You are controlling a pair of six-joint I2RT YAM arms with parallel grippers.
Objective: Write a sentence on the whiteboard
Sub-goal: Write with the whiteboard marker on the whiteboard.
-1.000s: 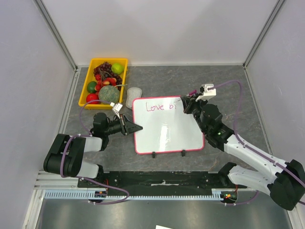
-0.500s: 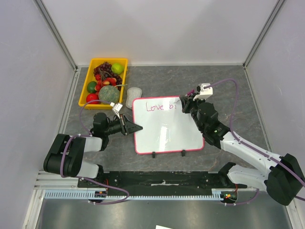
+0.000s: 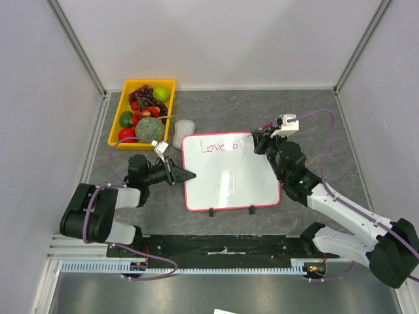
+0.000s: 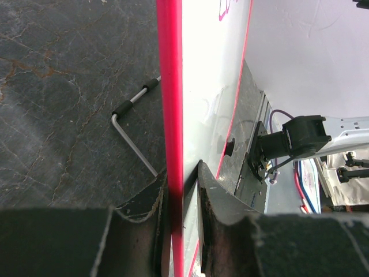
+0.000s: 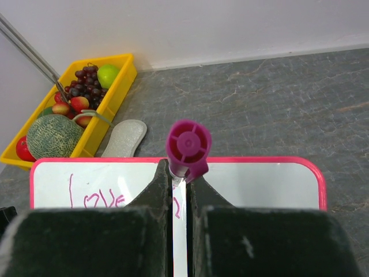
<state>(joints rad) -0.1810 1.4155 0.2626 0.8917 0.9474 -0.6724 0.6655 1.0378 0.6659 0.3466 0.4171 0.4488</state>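
Dark grey marbled tabletop [image 3: 314, 124], closed in by pale panels, carries the whiteboard [image 3: 229, 186], which is propped up at a slant near its middle with the two black feet on the edge nearest the arm bases. The sentence [image 3: 219, 146] is only begun. One pink word, "Love", is written along the whiteboard's far edge, followed by a couple of strokes of a second word. Everything after that is judged to be left to write, and the whole white field nearer than that line is bare.

A purple marker [image 5: 188, 147] is clamped between the closed fingers of the right hand [image 3: 256, 140], which is held over the whiteboard's far right corner with the tip at the last strokes. The left hand [image 3: 186, 175] is closed narrowly on the pink frame of the whiteboard's left edge, pinning it.

A good deal of room is left on the first line, since the writing is still well short of the whiteboard's right frame, so a second line is not yet needed lower down. A yellow bin [image 3: 124, 104] of fruit and a grey pad [image 3: 184, 128] lie beyond the whiteboard's far left corner, apart from the writing. Open tabletop is seen right of the whiteboard.
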